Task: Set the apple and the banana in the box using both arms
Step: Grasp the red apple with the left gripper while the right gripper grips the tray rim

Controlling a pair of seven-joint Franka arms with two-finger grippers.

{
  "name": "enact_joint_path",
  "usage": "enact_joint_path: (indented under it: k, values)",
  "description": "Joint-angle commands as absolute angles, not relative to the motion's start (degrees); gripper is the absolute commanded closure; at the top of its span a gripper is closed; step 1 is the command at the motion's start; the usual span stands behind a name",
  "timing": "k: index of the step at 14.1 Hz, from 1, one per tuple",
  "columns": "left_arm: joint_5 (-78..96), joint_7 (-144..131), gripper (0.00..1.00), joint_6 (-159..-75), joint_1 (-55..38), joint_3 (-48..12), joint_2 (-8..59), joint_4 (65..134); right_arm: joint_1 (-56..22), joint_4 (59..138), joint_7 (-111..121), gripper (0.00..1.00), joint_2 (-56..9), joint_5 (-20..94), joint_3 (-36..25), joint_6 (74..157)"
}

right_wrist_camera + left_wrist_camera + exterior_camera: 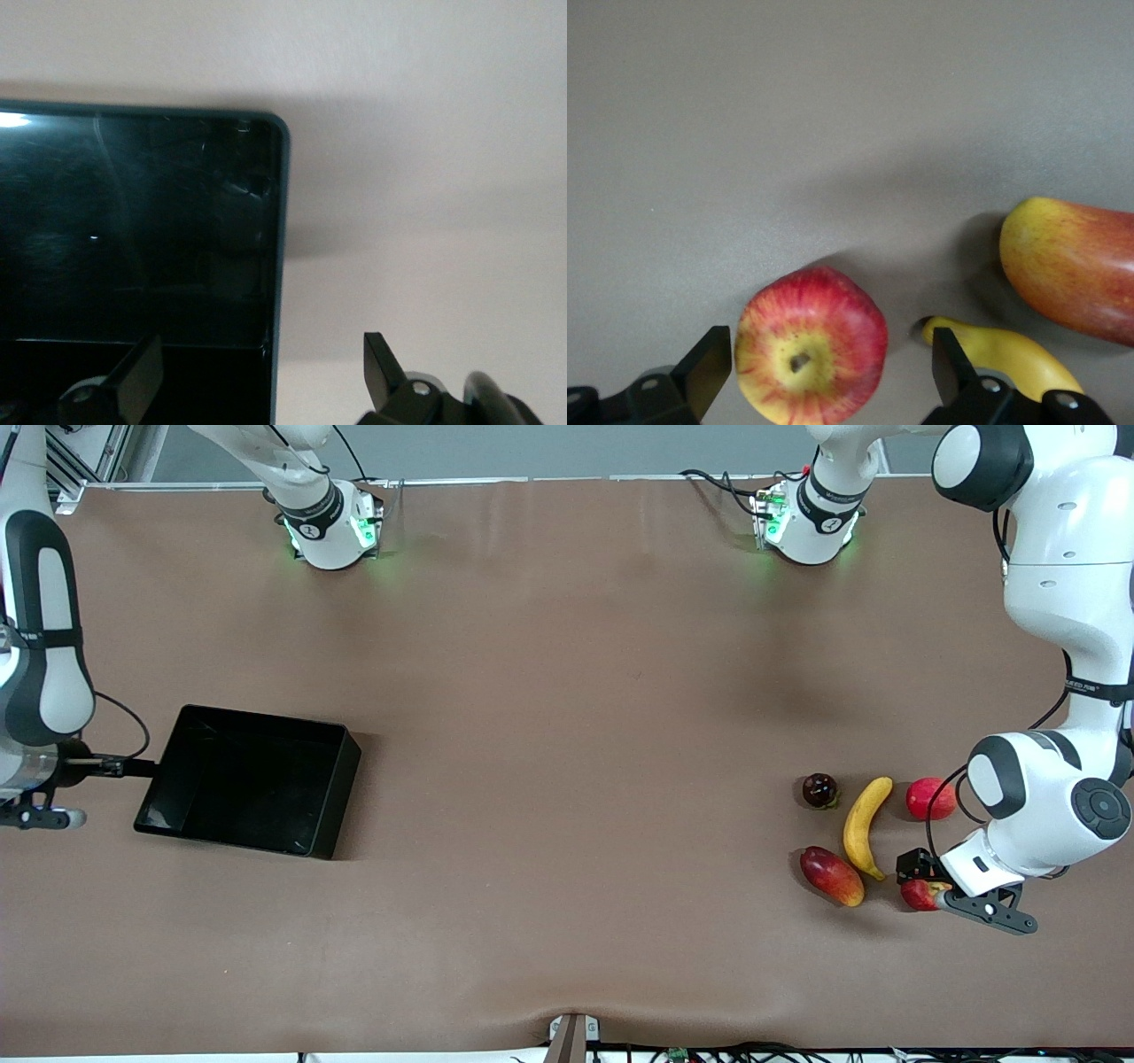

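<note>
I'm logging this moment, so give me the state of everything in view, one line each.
apple: on the table, between the open fingers, not gripped.
banana: lying on the table, untouched.
box: empty, on the table at the right arm's end.
left pincer: open, down around the apple.
right pincer: open, at the box's wall.
mango-like fruit: lying beside the banana.

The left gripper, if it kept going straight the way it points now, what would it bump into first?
Most likely the apple: the left gripper has its fingers open on either side of it, not touching. The banana lies just outside one finger.
</note>
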State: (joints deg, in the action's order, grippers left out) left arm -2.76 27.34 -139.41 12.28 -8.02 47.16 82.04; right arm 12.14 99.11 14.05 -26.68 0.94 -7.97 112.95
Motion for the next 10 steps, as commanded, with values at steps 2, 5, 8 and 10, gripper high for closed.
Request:
enact_joint_path:
  k: [2,5,8,10]
  values:
    - [-1.9,30.4,0.00,-141.8,12.5,-7.9,49.0,80.6,13.3,106.1,14.7,0.00,-25.2,2.7,-7.0,117.8]
    - [-2.0,30.7,0.00,-142.2,12.5,-7.7,49.7,80.5,13.4,106.7,14.7,0.02,-25.7,2.7,-7.0,119.1]
    - [-2.1,32.9,0.74,-142.3,12.6,-7.7,49.7,80.5,13.9,107.1,14.6,0.75,-26.9,2.7,-7.0,121.0]
    - [-2.1,34.6,1.00,-142.2,13.4,-7.7,49.0,80.6,13.6,107.0,14.5,0.95,-26.9,2.7,-7.0,120.9]
